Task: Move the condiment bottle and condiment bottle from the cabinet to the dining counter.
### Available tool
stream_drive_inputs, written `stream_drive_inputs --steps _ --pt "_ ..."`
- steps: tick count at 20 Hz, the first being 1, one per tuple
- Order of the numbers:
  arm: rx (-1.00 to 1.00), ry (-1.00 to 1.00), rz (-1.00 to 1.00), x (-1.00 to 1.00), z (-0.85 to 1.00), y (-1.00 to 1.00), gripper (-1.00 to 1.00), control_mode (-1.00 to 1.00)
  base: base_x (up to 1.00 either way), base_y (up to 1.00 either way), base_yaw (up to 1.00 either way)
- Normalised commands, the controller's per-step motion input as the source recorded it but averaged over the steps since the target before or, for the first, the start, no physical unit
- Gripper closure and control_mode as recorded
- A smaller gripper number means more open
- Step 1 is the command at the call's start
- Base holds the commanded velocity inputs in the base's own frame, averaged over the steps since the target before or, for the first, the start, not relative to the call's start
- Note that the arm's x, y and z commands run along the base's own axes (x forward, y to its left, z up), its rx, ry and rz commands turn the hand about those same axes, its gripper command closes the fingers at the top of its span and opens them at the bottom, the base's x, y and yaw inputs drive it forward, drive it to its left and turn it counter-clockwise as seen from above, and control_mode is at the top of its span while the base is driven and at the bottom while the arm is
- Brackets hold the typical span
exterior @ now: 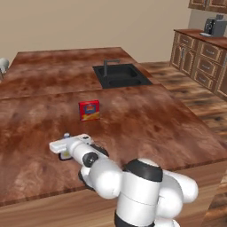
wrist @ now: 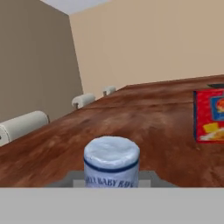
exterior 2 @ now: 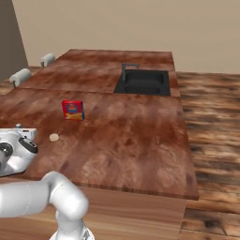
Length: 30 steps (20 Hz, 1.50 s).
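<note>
The gripper [exterior: 62, 148] lies low over the near left part of the dining counter [exterior: 133, 119], and its fingertips are hard to make out in both base views, covered by the white hand itself; in the right base view the hand sits at the left edge, partly cut off; the fingers are apart by the bottle's width, clamped on the condiment bottle [wrist: 111, 162], which in the hand view shows just a pale rounded cap with a dark band and part of a printed label below it, its lower body hidden behind the bottom of that view; so the bottle sits right at the hand, between the fingers, close above or on the counter, which of the two cannot be told; a red box [exterior: 89, 110] stands upright further in on the counter, well apart from the hand, and is cut off at the right edge of the hand view; a small pale round thing [exterior 2: 54, 137] lies on the wood near the hand, too small to identify; the black sink [exterior: 120, 75] is set in the far part of the top.
</note>
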Motion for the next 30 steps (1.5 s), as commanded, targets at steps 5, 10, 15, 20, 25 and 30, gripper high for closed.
stream_drive_inputs --steps 5,10,15,20,25,30 --pt "0.09 0.00 0.00 0.00 -0.32 0.11 1.00 -1.00 0.00 0.00 0.00" --pt "0.03 0.00 0.00 0.00 -0.30 0.33 1.00 -1.00 0.00 0.00 0.00" --pt "0.00 0.00 0.00 0.04 -0.23 0.65 1.00 -1.00 0.00 0.00 0.00" --pt "0.00 0.00 0.00 0.01 -0.33 0.33 -1.00 -1.00 0.00 0.00 0.00" --pt "0.00 0.00 -0.02 -0.06 -0.06 -0.02 -1.00 -1.00 0.00 0.00 0.00" --pt "0.00 -0.01 -0.03 -0.11 0.00 -0.23 -1.00 -1.00 0.00 0.00 0.00"
